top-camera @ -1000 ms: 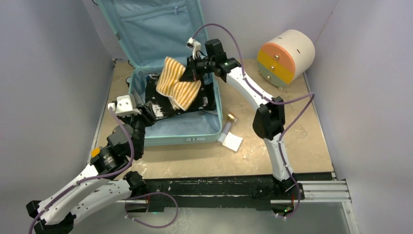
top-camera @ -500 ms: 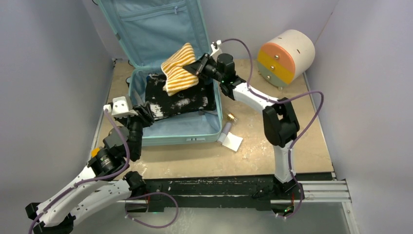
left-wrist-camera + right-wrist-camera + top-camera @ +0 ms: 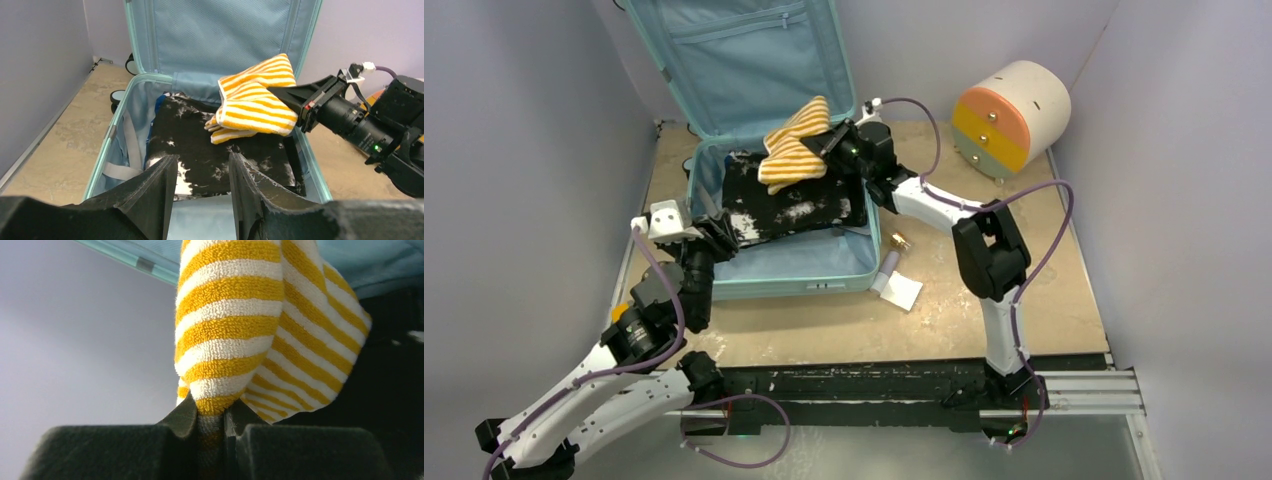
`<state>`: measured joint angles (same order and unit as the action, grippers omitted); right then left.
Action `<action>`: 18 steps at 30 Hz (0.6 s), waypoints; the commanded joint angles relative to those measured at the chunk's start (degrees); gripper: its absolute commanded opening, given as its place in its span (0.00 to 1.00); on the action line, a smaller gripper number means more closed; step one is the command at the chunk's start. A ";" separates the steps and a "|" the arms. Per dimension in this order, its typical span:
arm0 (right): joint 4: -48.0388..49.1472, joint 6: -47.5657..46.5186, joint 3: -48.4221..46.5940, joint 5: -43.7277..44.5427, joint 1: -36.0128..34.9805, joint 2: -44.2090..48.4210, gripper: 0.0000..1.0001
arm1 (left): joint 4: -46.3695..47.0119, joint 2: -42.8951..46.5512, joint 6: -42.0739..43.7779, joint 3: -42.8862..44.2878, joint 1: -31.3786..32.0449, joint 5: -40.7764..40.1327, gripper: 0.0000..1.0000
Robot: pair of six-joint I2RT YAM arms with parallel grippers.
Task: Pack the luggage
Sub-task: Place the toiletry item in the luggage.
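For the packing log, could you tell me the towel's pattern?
Towel: yellow and white stripes; right wrist view.

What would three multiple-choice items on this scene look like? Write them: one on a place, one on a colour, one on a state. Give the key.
1. Where is the towel relative to the suitcase?
A. Outside it
B. Held over the black cloth inside it
C. Under the black cloth

2. What colours are the towel's stripes?
A. Blue and white
B. Red and black
C. Yellow and white

3. What state is the right gripper in?
A. Shut on the towel
B. Open and empty
C. Out of view

Key:
1 B: the top view shows the towel hanging from the right gripper above the black cloth, within the suitcase rim.
2 C: the right wrist view shows yellow and white bands close up.
3 A: in the right wrist view both fingers pinch the towel's edge.
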<state>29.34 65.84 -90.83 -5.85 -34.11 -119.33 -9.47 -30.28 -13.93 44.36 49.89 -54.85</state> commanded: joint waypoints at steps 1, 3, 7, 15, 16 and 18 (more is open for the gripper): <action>4.03 -0.19 -9.95 -4.20 -0.78 -1.35 0.00 | 0.60 0.00 -0.13 0.40 -0.23 0.50 0.45; 3.38 -1.41 -15.56 -6.83 -1.26 -3.15 0.00 | 0.60 0.35 -0.05 0.38 -0.23 0.15 0.44; 0.78 -3.17 -22.60 -9.05 -2.05 -4.86 0.00 | 0.60 0.94 0.08 0.29 -0.23 -0.47 0.45; 3.57 2.08 -0.76 -5.46 -0.97 0.70 0.00 | 0.70 1.26 -0.19 0.21 -0.23 0.10 0.44; 4.38 3.15 1.78 -4.36 -0.96 0.76 0.00 | 0.73 1.06 -0.22 0.20 -0.23 0.37 0.45; 6.48 4.85 6.34 -2.24 -0.96 0.68 0.00 | 0.63 0.45 -0.28 0.32 -0.23 0.59 0.44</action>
<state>31.24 66.19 -92.14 -12.08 -35.83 -119.35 -9.50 -29.15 -13.93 44.34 49.89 -54.74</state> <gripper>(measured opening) 0.105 0.444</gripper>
